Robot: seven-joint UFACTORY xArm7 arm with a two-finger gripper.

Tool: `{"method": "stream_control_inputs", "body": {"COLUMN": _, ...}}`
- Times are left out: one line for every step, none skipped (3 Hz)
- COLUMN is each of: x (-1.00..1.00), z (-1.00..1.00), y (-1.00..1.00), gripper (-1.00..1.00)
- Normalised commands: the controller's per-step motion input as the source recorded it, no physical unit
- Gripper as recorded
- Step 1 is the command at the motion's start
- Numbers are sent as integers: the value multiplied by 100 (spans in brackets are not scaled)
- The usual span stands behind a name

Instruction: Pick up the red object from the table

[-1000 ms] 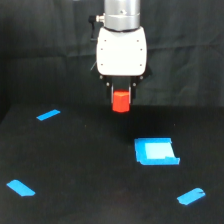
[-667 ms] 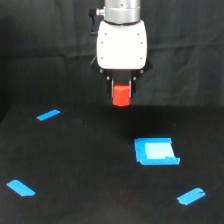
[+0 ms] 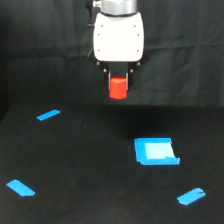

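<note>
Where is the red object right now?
In the exterior view, the red object sits top centre, held in the pincer above the table, up and left of the blue square.

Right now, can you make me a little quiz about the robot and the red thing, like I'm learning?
1. True or false: the red cylinder block is resting on the table.
2. What is the hand gripping?
3. How many blue tape strips lie on the table: A) one B) three C) five?

Key:
1. False, it hangs in the air, held by the hand.
2. The red cylinder block.
3. B, plus one blue square pad.
</note>
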Motion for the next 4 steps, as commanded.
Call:
{"method": "stream_control_inputs", "body": {"x": -20, "z": 66, "y": -4, "gripper": -99}}
{"method": "stream_control_inputs", "body": {"x": -16, "z": 39, "y": -9, "gripper": -100}}
{"method": "stream_control_inputs", "body": {"x": -11, "z": 19, "y": -12, "gripper": -100}}
{"method": "stream_control_inputs", "body": {"x": -9, "z": 19, "y": -11, "gripper": -99}}
